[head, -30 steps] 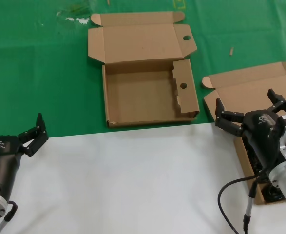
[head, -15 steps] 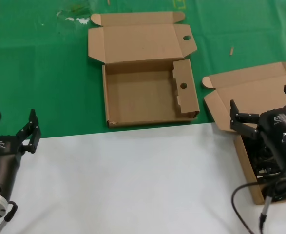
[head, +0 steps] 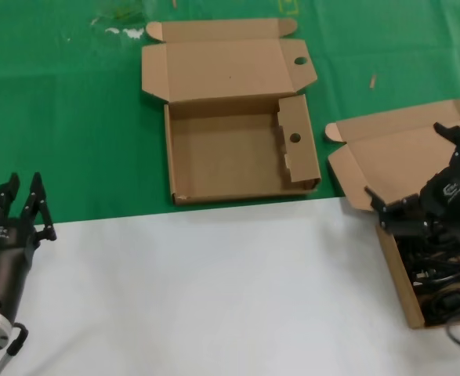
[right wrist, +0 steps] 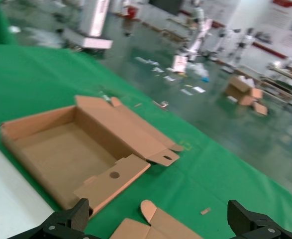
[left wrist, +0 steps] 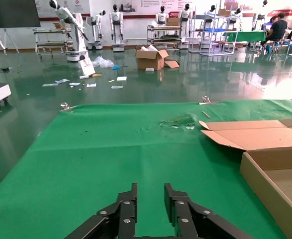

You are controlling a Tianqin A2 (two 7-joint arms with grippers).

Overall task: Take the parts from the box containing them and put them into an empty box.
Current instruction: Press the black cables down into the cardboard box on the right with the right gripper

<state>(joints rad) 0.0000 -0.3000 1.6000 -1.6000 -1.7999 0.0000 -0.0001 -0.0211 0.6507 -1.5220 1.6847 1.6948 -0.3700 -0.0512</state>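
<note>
The parts, black coiled cables point(head: 441, 274), lie in the box containing them point(head: 392, 262) at the right, its plain lid point(head: 394, 145) folded back. My right gripper point(head: 406, 160) hangs open wide over that box's rear part, holding nothing. The right wrist view shows the gripper point(right wrist: 158, 219) spread above a rounded lid tab point(right wrist: 153, 216), with the cables out of view. The empty box point(head: 237, 153) with round holes sits at centre back and also shows as the empty box point(right wrist: 61, 149). My left gripper point(head: 23, 184) waits at the front left, fingers close together with a narrow gap, empty.
Green cloth point(head: 73, 117) covers the far half of the table and a white sheet point(head: 214, 290) the near half. The empty box's edge point(left wrist: 272, 179) and lid point(left wrist: 255, 137) lie to one side of my left gripper point(left wrist: 150, 191). Small scraps point(head: 372, 81) dot the cloth.
My right gripper has moved right and away over the box of cables, turning its wrist. My left gripper's fingers have drawn in from wide apart to a narrow gap.
</note>
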